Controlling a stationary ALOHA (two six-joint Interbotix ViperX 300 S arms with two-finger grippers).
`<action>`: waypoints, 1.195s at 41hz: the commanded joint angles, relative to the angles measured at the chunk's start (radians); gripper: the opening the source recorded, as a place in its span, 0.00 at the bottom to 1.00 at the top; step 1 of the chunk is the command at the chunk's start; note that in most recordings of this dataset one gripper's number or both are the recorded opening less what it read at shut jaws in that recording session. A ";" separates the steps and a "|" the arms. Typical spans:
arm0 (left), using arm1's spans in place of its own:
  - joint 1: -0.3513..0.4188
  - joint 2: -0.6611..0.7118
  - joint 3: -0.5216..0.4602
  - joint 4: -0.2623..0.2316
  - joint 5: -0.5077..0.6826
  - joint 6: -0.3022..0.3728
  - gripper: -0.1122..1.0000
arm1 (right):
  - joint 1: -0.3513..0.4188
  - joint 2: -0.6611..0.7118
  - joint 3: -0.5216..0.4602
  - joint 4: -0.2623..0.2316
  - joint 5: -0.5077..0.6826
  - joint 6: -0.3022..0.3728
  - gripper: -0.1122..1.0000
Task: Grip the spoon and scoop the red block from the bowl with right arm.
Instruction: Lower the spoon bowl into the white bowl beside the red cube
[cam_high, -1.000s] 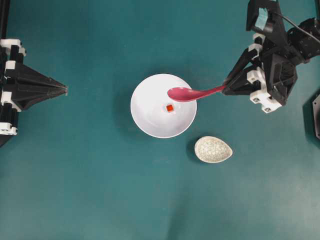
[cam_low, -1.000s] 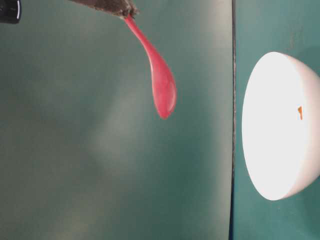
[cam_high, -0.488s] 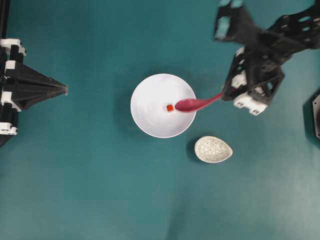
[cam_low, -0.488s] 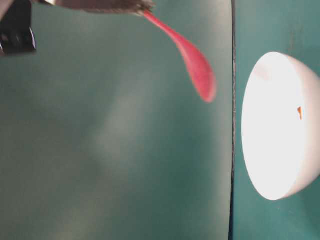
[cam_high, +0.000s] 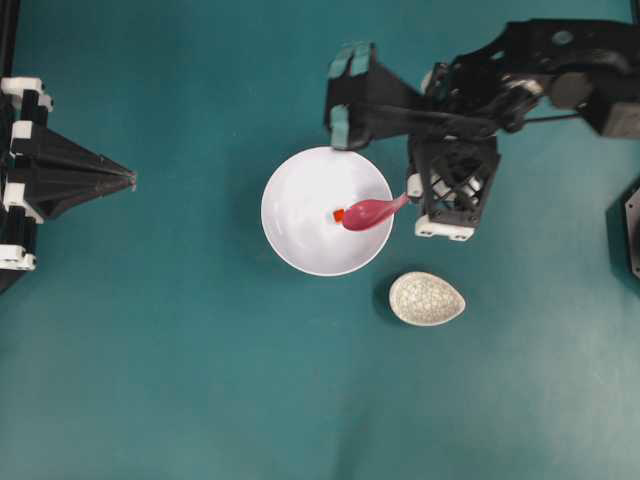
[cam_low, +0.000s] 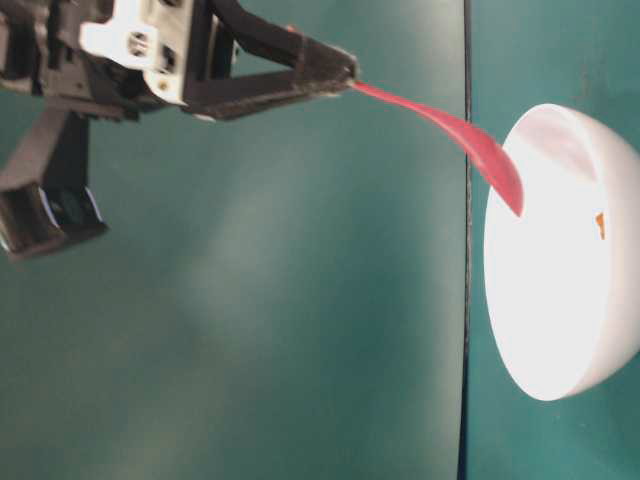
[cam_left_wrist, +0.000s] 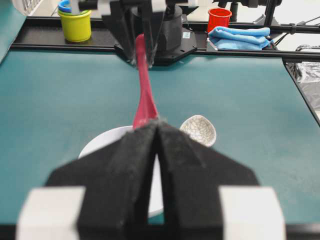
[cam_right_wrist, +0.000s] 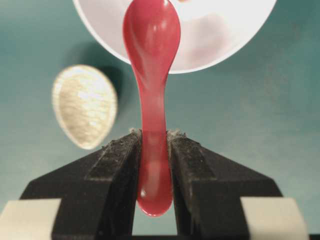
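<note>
The white bowl stands mid-table with the tiny red block on its floor. My right gripper is shut on the handle of the pink-red spoon just right of the bowl. The scoop reaches over the rim, its tip beside the block. In the table-level view the spoon tip is at the mouth of the bowl, still short of the block. The right wrist view shows the spoon clamped between the fingers. My left gripper is shut and empty, far left.
A small beige crackle-patterned dish lies just below and right of the bowl, and shows in the right wrist view. A yellow cup, a red cup and a blue cloth sit beyond the table's far edge.
My right arm has swung left and tilted the spoon down. The scoop went from above the bowl's right rim to beside the block. The left arm has not moved.
</note>
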 joint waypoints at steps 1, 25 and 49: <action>-0.002 0.006 -0.017 0.003 -0.006 0.002 0.11 | 0.006 0.008 -0.044 -0.035 0.006 0.002 0.32; -0.002 0.008 -0.017 0.003 -0.006 0.012 0.11 | 0.020 0.100 -0.046 -0.057 -0.002 -0.018 0.32; -0.002 0.006 -0.017 0.003 -0.006 0.014 0.11 | 0.032 0.156 -0.046 -0.072 -0.084 -0.034 0.32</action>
